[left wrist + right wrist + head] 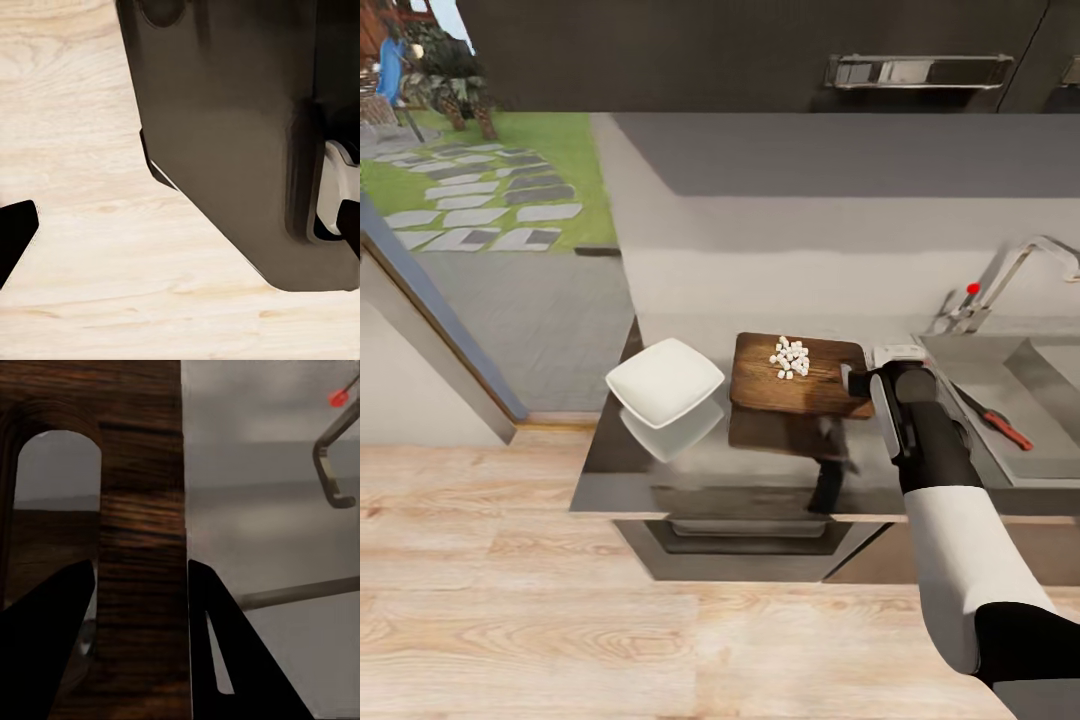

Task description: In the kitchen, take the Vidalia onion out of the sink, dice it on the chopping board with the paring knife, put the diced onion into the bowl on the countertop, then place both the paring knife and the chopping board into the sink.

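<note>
We see the chopping board [800, 376] as dark brown wood with a visible grain, plainest in the right wrist view [139, 547]. At its nine o'clock, the bowl [665, 380] is glossy white, mirrored in the smooth, reflective grey countertop [760, 470]. At the board's three o'clock, the sink [1010, 400] looks matt grey, its tap [1015, 270] shiny metal. The floor [490, 600] is pale wood, grained and matt. The upper cabinets [710, 50] look matt and dark.
</note>
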### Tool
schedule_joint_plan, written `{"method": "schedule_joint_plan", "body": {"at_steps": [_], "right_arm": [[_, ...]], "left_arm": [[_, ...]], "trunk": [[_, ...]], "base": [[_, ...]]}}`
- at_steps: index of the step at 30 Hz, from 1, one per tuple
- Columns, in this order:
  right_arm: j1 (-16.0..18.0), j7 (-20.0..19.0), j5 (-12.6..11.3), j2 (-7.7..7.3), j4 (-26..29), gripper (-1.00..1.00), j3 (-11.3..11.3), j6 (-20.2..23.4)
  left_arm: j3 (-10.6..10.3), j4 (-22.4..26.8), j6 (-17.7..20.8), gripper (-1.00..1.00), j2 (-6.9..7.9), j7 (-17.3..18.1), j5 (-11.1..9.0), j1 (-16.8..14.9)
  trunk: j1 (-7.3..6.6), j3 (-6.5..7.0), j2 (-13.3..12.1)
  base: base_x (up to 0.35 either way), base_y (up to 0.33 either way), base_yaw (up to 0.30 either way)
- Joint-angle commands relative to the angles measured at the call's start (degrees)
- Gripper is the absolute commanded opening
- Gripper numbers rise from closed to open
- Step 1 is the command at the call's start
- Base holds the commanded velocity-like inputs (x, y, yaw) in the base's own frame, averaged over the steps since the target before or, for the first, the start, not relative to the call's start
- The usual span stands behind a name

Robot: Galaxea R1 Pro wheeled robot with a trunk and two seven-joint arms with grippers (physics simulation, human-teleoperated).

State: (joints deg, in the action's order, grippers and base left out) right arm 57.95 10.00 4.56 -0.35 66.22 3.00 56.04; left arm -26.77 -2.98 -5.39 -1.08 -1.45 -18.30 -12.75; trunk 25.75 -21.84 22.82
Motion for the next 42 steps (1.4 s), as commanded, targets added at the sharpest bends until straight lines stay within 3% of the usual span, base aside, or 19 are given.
{"method": "schedule_joint_plan", "body": {"at_steps": [1, 19, 30, 37, 42], "right_arm": [[0.06, -0.24, 0.29, 0.0, 0.05, -1.0, -0.01, 0.29], [0.06, -0.24, 0.37, -0.08, 0.05, -1.0, 0.0, 0.29], [0.06, -0.24, 0.34, -0.08, 0.05, -1.0, -0.25, 0.29], [0.06, 0.31, 0.47, -0.34, 0.05, -1.0, -3.02, 0.39], [0.06, 1.61, 3.94, -0.04, 0.05, -1.0, -3.25, 0.38]], "left_arm": [[-0.48, -0.22, -0.41, 1.0, -0.06, -0.04, -0.42, -0.09], [-0.48, -0.01, -0.41, 1.0, -0.06, 0.01, -0.4, -0.09], [-0.56, -0.01, -0.41, 1.0, -0.06, -0.02, -0.41, -0.09], [-0.57, -0.01, -0.41, 1.0, -0.07, 0.0, -0.39, -0.09], [-0.57, -0.01, -0.41, 1.0, -0.14, 0.02, -0.39, -0.09]], "trunk": [[0.03, 0.01, 0.1], [0.03, 1.6, 0.1], [0.03, 2.58, 0.1], [0.03, 3.2, 0.1], [0.03, 3.65, 0.1]], "base": [[0.0, 0.252, 0.0], [0.113, 0.246, 0.0], [0.075, 0.036, 0.0], [0.0, 0.0, 0.0], [0.0, 0.0, 0.0]]}}
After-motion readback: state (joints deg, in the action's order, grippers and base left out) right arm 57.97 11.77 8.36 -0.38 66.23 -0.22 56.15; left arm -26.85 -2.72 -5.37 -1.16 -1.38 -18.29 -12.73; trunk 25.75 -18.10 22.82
